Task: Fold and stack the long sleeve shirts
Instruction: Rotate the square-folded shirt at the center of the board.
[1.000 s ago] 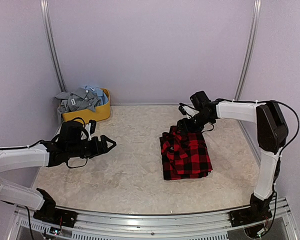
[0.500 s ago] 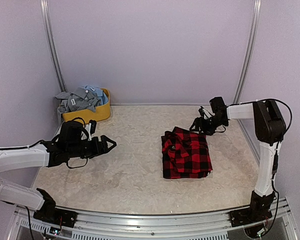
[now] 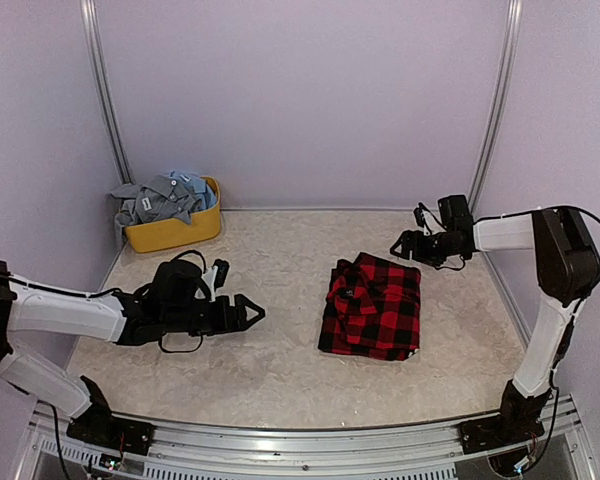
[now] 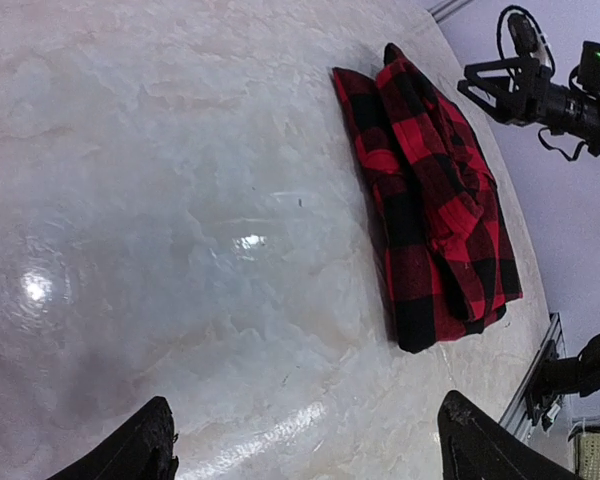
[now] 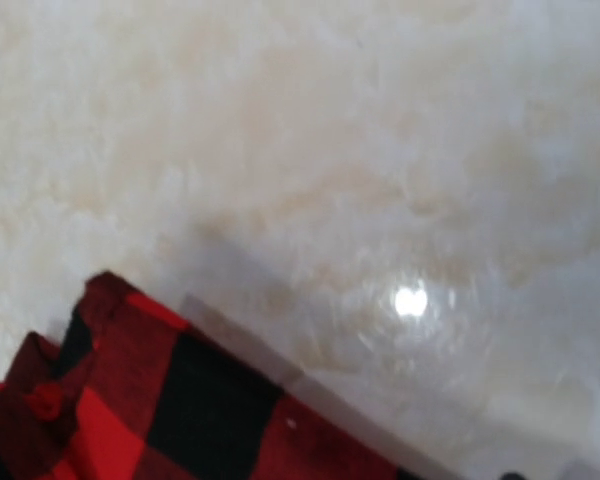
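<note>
STEP: red-and-black flannel shirt [image 3: 372,305] lying folded centre-right on the counter [image 3: 280,250]; fold looking done | left end effector [image 3: 250,312] hovering wide open, empty | right end effector [image 3: 400,244] hanging near its far corner; opening unclear | NEXT: probably bringing the left end effector to the near-left corner of the red-and-black shirt

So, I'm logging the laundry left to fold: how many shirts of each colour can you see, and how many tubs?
Tub: 1, yellow
Red-and-black shirt: 1, lying folded
Grey shirt: 1 visible, in the tub
Pale blue shirt: 1 visible, in the tub
Total: 4 things; the heap in the tub may hide more shirts.
</note>
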Robot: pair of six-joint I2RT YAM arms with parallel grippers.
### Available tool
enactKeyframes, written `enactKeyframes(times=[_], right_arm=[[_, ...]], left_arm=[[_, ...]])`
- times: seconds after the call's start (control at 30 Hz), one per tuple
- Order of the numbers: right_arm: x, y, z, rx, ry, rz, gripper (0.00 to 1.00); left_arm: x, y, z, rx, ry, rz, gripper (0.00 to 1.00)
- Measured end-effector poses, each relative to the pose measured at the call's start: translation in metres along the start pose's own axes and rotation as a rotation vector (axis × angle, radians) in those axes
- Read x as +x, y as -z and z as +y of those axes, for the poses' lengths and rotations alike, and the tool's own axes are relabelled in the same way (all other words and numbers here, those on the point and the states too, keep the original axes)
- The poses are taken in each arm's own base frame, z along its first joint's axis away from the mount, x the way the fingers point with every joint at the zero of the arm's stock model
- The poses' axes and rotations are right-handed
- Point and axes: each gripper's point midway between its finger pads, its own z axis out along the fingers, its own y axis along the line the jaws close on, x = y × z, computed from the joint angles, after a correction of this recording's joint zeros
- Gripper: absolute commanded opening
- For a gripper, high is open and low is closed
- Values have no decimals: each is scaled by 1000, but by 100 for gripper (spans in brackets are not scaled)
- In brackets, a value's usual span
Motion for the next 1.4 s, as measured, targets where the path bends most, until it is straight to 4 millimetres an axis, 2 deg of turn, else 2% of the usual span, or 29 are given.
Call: enactKeyframes(times=[0.17, 0.27, 0.43, 0.53, 0.8, 0.97, 1.13, 1.4], right_arm=[[-7, 0, 1, 0, 57, -25, 87], [-11, -5, -1, -2, 81, -23, 87], [1, -19, -4, -35, 83, 29, 86], [12, -22, -6, -55, 75, 60, 86], [29, -23, -6, -88, 62, 104, 83], [42, -17, -12, -67, 55, 112, 81], [69, 7, -16, -31, 7, 114, 80], [123, 57, -4, -18, -90, 94, 81]], left_arm=[[44, -34, -32, 61, -25, 105, 85], [63, -61, -55, 98, -34, 158, 85], [78, -95, -94, 186, -43, 203, 82], [84, -109, -107, 227, -41, 219, 82], [102, -126, -112, 262, -11, 271, 80], [102, -128, -114, 266, 6, 270, 79], [92, -131, -107, 249, 43, 256, 79], [50, -138, -78, 192, 123, 183, 79]])
